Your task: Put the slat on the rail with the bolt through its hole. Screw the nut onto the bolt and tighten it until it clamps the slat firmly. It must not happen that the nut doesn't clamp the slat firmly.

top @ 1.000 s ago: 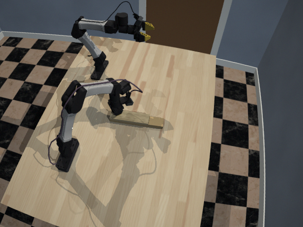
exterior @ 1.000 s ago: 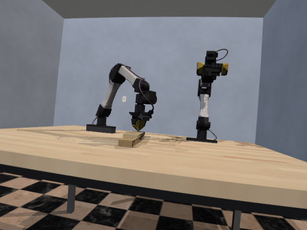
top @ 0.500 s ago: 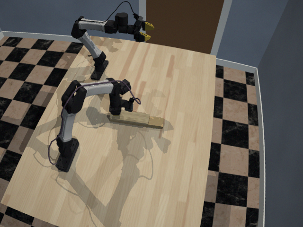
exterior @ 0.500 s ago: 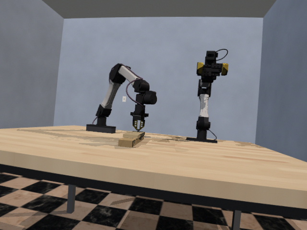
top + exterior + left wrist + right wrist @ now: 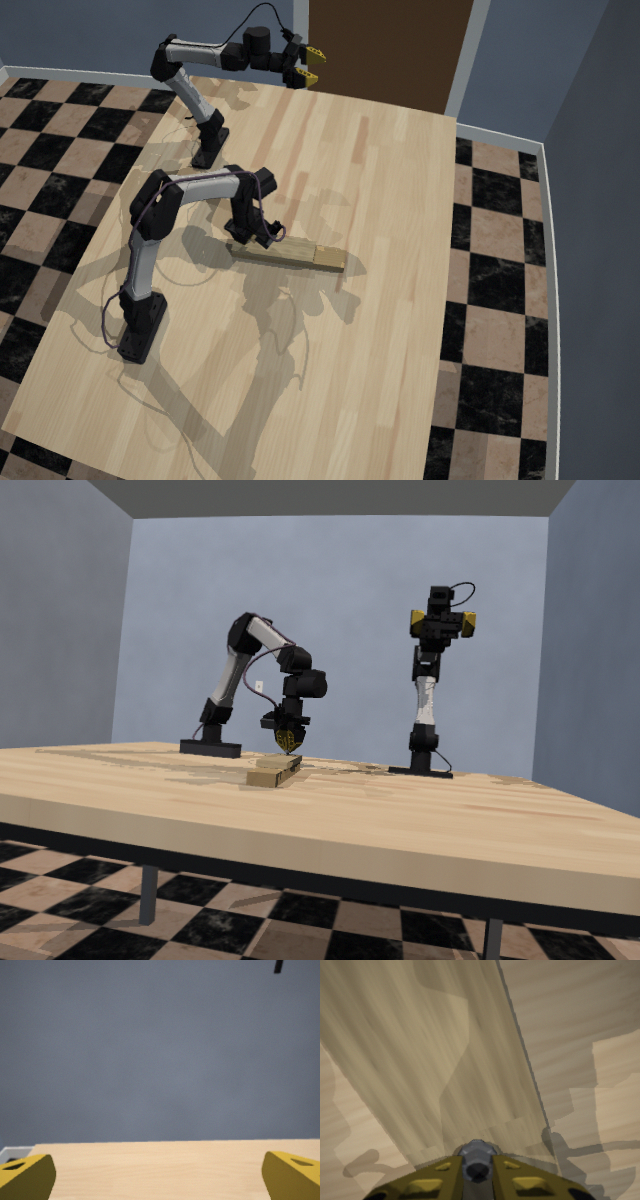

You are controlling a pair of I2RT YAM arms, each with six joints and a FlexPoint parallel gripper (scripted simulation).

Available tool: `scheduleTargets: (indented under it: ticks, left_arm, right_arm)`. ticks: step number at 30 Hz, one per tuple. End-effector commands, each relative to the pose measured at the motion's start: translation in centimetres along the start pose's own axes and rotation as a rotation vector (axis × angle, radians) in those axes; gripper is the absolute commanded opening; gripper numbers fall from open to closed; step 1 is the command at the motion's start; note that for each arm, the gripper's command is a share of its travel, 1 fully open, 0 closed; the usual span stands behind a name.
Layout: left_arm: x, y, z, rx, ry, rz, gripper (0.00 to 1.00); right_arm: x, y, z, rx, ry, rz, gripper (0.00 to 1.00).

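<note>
On the tabletop (image 5: 392,310) I see the slat (image 5: 289,248) lying on the rail (image 5: 330,258). My right arm (image 5: 209,189) bends above them; my left end effector (image 5: 312,67) is open, well apart from the wood.

The right arm's jaws (image 5: 251,239) (image 5: 287,750) have turned about their upright axis, and its cable (image 5: 262,209) (image 5: 245,673) has swung round toward the near side as seen from the top.
</note>
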State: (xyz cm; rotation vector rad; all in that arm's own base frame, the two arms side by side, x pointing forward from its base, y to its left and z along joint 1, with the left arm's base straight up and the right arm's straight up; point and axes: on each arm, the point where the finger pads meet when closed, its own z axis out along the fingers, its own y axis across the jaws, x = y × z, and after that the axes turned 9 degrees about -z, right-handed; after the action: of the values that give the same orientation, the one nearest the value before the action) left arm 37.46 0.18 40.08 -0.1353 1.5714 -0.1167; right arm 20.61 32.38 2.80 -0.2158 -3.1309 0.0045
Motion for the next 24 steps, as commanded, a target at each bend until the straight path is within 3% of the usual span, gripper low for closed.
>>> scheduleTargets:
  ticks: [1, 9, 14, 24]
  left_arm:
    - [-0.73, -0.19, -0.19, 0.005, -0.019, 0.002, 1.0]
    - [-0.73, -0.19, -0.19, 0.005, -0.019, 0.002, 1.0]
    - [-0.73, -0.19, -0.19, 0.005, -0.019, 0.002, 1.0]
    - [-0.73, -0.19, -0.19, 0.005, -0.019, 0.002, 1.0]
  right_arm:
    - [-0.25, 0.13, 0.44, 0.008, 0.001, 0.216, 0.14]
    - [-0.26, 0.14, 0.41, 0.008, 0.0, 0.533, 0.14]
    - [-0.26, 0.12, 0.4, 0.009, -0.001, 0.626, 0.14]
    - [-0.26, 0.12, 0.4, 0.009, -0.001, 0.632, 0.14]
